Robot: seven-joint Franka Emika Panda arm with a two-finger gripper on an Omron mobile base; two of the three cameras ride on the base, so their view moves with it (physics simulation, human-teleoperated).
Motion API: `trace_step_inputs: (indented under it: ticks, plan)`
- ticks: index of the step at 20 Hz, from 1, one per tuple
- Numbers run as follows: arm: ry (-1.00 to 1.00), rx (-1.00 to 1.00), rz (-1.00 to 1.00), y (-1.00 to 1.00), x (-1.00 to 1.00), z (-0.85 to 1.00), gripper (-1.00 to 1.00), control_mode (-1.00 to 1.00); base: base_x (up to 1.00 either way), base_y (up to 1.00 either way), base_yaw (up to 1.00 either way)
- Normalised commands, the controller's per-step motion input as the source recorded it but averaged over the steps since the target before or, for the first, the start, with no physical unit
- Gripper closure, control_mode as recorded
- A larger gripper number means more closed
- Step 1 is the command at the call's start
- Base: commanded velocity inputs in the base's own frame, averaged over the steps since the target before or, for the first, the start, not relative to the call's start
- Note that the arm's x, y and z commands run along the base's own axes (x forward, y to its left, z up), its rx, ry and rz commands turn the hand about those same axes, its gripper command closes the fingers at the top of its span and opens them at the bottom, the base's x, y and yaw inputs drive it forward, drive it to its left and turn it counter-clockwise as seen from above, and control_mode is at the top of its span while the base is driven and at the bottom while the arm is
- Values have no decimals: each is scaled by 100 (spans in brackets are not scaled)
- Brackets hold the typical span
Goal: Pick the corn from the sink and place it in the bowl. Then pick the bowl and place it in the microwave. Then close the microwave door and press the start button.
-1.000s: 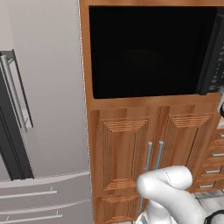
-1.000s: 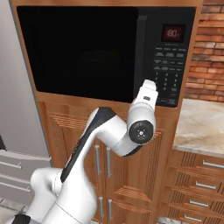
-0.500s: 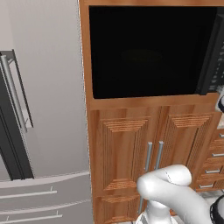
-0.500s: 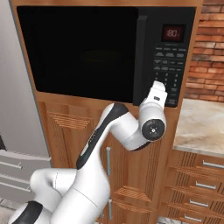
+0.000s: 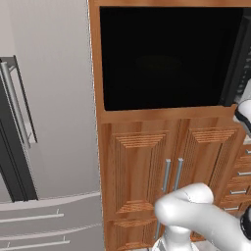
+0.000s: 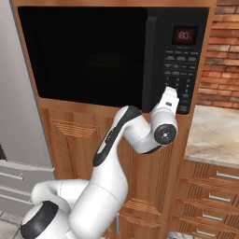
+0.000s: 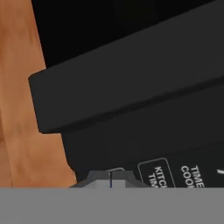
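Cabinets (image 6: 70,135) of brown wood take up most of the wall, with two tall doors (image 5: 142,176) and thin silver handles (image 5: 172,175) under the big black box. Left of the wood stands a grey fridge (image 5: 44,122) with a long silver-grey handle (image 5: 17,122) and drawers at the bottom.

Set into the wood is the microwave (image 6: 112,51). It is a large black box. Its door (image 6: 84,53) is shut flat against the front, and it looks plain, dark and shiny, so nothing inside can be seen. A thick black bar handle (image 6: 150,60) runs up and down along the door's right edge. In the hand view this bar (image 7: 131,74) looks like a fat black block lying slanted across the picture. Right of the bar is a thin strip of buttons (image 6: 179,81) with small white writing, and a little red number screen (image 6: 184,35) at the top.

To the right are red bricks (image 6: 224,51), a pale stone counter (image 6: 214,135) and wooden drawers (image 6: 210,205) below it.

The white arm (image 6: 112,154) bends up from the floor. Its hand reaches up to the bottom of the button strip, and the gripper (image 6: 171,95) sits right at the buttons. The hand view shows the button labels (image 7: 175,173) very close. I cannot tell if the fingers are spread or pressed together.
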Motion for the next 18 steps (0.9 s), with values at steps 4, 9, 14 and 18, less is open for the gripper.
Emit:
trace_step_inputs:
  ticks: [4,9,14,18]
  plan:
    - [0,2,0,-28,46,0,100,-100,0,0,0]
    - [0,0,1,-19,40,-27,100,-100,0,0,0]
    - [0,0,0,0,5,-13,100,-100,0,0,0]
    - [0,0,0,0,0,0,100,-100,0,0,0]
